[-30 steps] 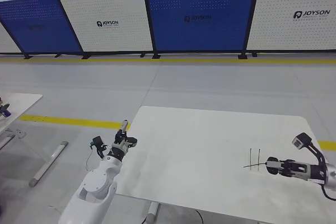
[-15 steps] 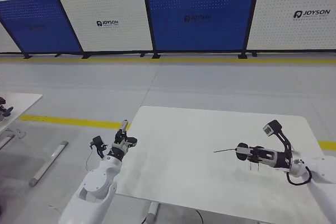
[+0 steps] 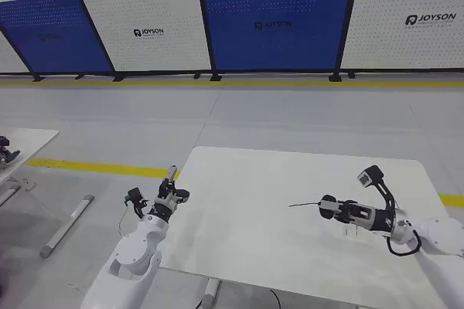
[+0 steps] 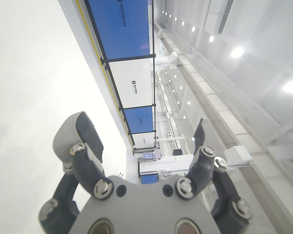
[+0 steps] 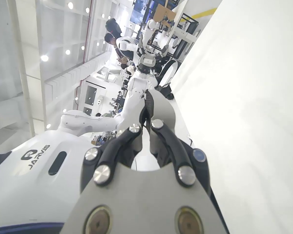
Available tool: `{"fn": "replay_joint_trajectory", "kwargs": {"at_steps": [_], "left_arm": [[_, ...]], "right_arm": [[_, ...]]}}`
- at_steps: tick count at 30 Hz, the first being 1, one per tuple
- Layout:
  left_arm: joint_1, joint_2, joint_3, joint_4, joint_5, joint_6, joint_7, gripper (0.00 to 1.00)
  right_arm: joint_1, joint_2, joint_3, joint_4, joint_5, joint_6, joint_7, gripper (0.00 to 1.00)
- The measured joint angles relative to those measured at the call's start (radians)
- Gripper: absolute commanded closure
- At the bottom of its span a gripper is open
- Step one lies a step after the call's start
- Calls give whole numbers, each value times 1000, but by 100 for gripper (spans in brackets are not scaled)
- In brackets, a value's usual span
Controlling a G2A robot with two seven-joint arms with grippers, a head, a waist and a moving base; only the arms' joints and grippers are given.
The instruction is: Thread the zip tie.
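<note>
Zip tie: thin black strip, one end pinched between closed fingers of right gripper, rest sticking out toward left edge of tabletop, over its right half. Left gripper: fingers wide apart, holding nothing, at left edge of tabletop.

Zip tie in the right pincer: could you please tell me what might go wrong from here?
1. The zip tie juts long and thin from the shut right pincer over the table; it may bend or slip.
2. The left pincer sits open and empty at the table's opposite edge, so nothing steadies the tie's free end.
</note>
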Motion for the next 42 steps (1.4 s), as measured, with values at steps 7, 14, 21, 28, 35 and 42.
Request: {"fn": "replay_joint_trajectory", "kwargs": {"at_steps": [7,14,21,28,35,42], "left_arm": [[0,0,0,0,0,0,0,0],[-5,0,2,-1,5,0,-6,0],[-25,3,56,-69,124,2,-115,0],[-55,0,164,-82,240,44,-190,0],[-85,-2,197,-53,269,81,-193,0],[-93,-2,202,-35,233,80,-237,0]], "right_arm": [[11,-34,-8,3,7,0,-48,100],[11,-34,-8,3,7,0,-48,100],[11,-34,-8,3,7,0,-48,100],[11,-34,-8,3,7,0,-48,100],[11,-34,-8,3,7,0,-48,100],[-2,-40,4,-6,0,1,-102,100]]}}
